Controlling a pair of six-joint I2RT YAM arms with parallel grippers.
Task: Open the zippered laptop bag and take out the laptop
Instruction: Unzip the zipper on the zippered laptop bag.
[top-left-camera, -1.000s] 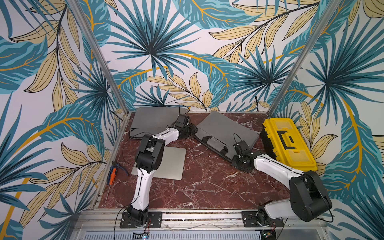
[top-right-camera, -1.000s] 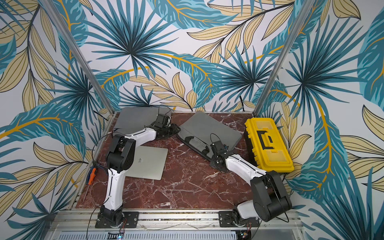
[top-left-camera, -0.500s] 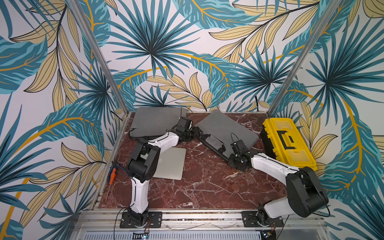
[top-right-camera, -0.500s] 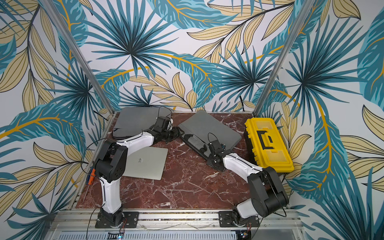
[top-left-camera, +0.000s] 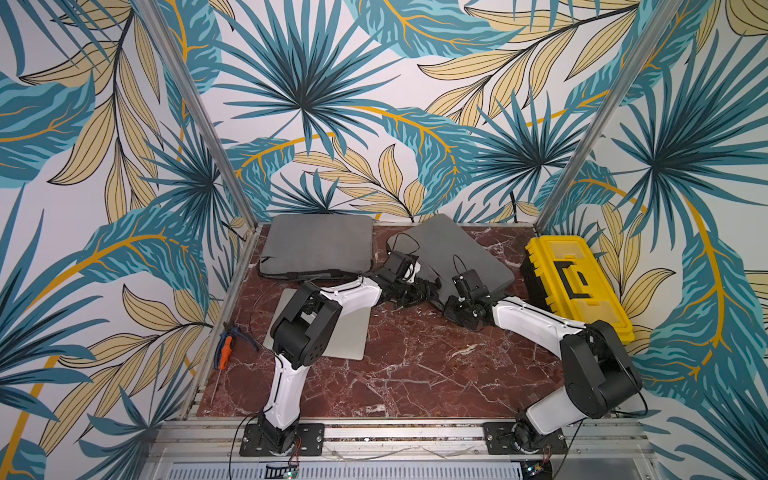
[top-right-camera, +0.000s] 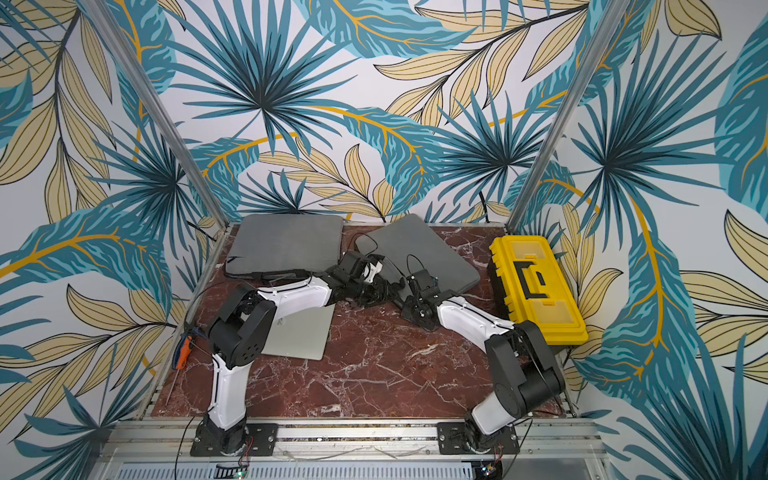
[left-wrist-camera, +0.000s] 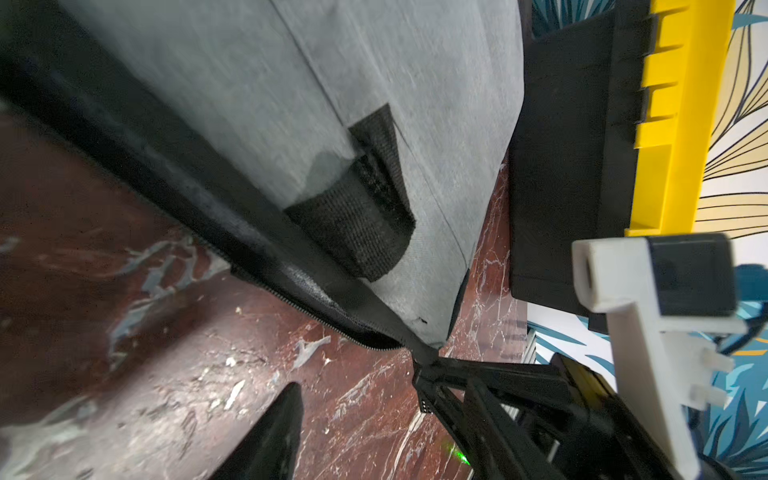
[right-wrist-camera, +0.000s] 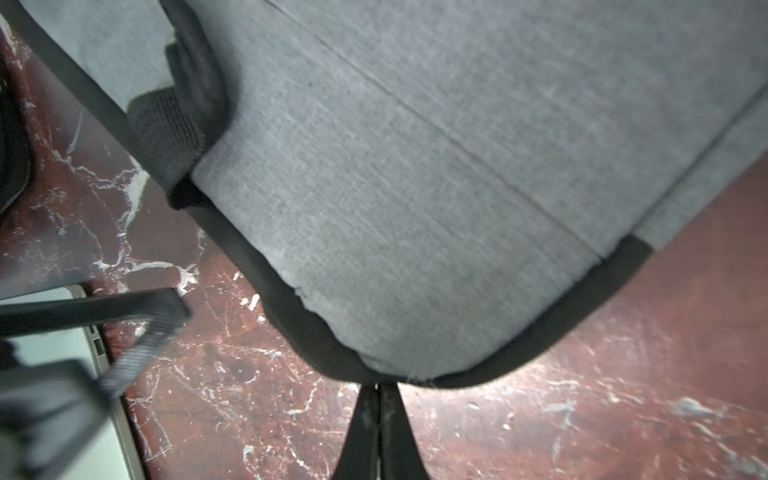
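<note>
**Item: laptop bag.**

- **Location:** You will find it at the back centre of the marble table, near the yellow toolbox.
- **Orientation:** It lies broad face up and turned on the diagonal. Its long axis runs from back-left to front-right. The zippered long edge faces front-left, towards your left arm.
- **Appearance:** The bag is grey woven cloth with a straight seam across the face, rounded corners and black trim round the rim. A black webbing handle is stitched to the face near the zippered edge. Fine zipper teeth show along the black band. You cannot tell whether the zipper is parted there.

**Right gripper:** Clenched, with its fingertips pressed together right at the black trim of the bag's near corner. You cannot tell whether a zipper tab is pinched between them.

**Left gripper:** Released, jaws apart with nothing between them, low over the table just beside that same corner.

**Also listed:**
- Second bag: the same grey cloth, lying in the back-left corner.
- Silver laptop: a smooth slab with rounded corners, lid shut, flat on the table in front of the second bag and partly under the left arm.
- Orange-handled screwdriver: lies along the table's left edge.
</note>
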